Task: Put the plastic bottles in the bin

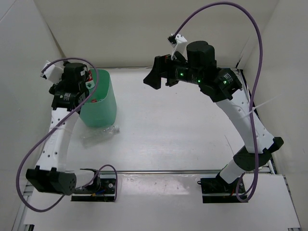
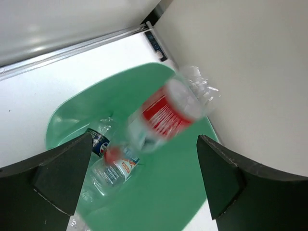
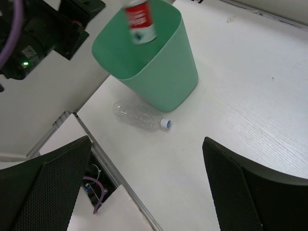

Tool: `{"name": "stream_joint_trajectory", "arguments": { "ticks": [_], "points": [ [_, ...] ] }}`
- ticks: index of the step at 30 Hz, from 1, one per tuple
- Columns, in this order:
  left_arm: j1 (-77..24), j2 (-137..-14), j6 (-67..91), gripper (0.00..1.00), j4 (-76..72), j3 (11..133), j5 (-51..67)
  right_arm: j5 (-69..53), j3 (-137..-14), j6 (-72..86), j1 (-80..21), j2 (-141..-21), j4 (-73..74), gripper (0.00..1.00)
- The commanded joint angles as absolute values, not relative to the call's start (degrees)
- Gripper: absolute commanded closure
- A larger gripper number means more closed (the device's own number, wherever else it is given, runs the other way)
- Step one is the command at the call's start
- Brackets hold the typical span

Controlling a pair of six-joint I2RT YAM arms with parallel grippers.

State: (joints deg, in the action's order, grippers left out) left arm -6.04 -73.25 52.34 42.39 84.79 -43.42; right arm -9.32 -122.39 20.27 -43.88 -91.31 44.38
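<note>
Bottle with red label (image 2: 168, 115) hangs blurred in mid-air between the wide-open left jaws, over the bin (image 2: 54, 120), where two more bottles (image 2: 113, 168) lie below. Right jaws stand wide and empty, the clear bottle (image 3: 137, 115) on the table (image 3: 250, 96) well ahead of them, just beside the bin. Its upper end looks close to the rim, so it could clip the edge and bounce out.

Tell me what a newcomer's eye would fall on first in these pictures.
First, the red-labelled bottle, blurred in mid-air over the mouth of the mint-green bin at the left of the table, just below the open left gripper. Next, a clear bottle lying on its side on the table beside the bin. Then the right gripper, open, above the table's middle.
</note>
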Motion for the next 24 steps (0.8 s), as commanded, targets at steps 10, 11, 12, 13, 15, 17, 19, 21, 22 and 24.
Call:
{"name": "stream_joint_trajectory", "arguments": {
  "ticks": [10, 11, 12, 13, 15, 17, 19, 21, 22, 24],
  "points": [
    [-5.89, -31.49, 76.13, 0.00, 51.40, 53.91, -36.23, -14.23, -122.79, 20.21, -38.51, -89.48, 47.29, 0.00],
    [-5.89, -29.20, 79.77, 0.00, 52.37, 50.40, -32.56, -14.93, -122.78, 21.00, -38.50, -89.47, 46.76, 0.00],
    [-5.89, -24.74, 83.37, 0.00, 54.12, 43.84, -30.87, -15.81, -122.78, 21.01, -37.71, -89.47, 46.76, 0.00],
    [-5.89, -22.44, 90.19, 0.00, 54.14, 40.12, -29.02, -17.65, -122.78, 21.53, -36.92, -89.47, 46.76, 0.00],
    [-5.89, -15.08, 95.77, 0.00, 52.57, 29.95, -24.72, -19.07, -122.78, 21.53, -36.30, -90.09, 46.76, 0.00],
    [-5.89, -10.13, 99.92, 0.00, 48.35, 24.11, -22.60, -20.12, -122.78, 21.53, -36.30, -90.70, 46.76, 0.00],
    [-5.89, -5.64, 100.90, 0.00, 45.37, 19.08, -22.06, -21.79, -123.31, 22.24, -35.68, -91.23, 46.76, 0.00],
    [-5.89, -5.62, 99.93, 0.00, 43.42, 18.46, -23.46, -23.20, -123.31, 22.85, -35.16, -91.23, 46.76, 0.00],
    [-5.89, -7.80, 99.93, 0.00, 43.42, 18.46, -23.99, -23.73, -123.31, 22.85, -35.16, -91.23, 46.76, 0.00],
    [-5.89, -10.27, 99.93, 0.00, 43.42, 17.85, -23.99, -24.52, -123.31, 22.85, -34.55, -91.23, 46.76, 0.00]
  ]
}}
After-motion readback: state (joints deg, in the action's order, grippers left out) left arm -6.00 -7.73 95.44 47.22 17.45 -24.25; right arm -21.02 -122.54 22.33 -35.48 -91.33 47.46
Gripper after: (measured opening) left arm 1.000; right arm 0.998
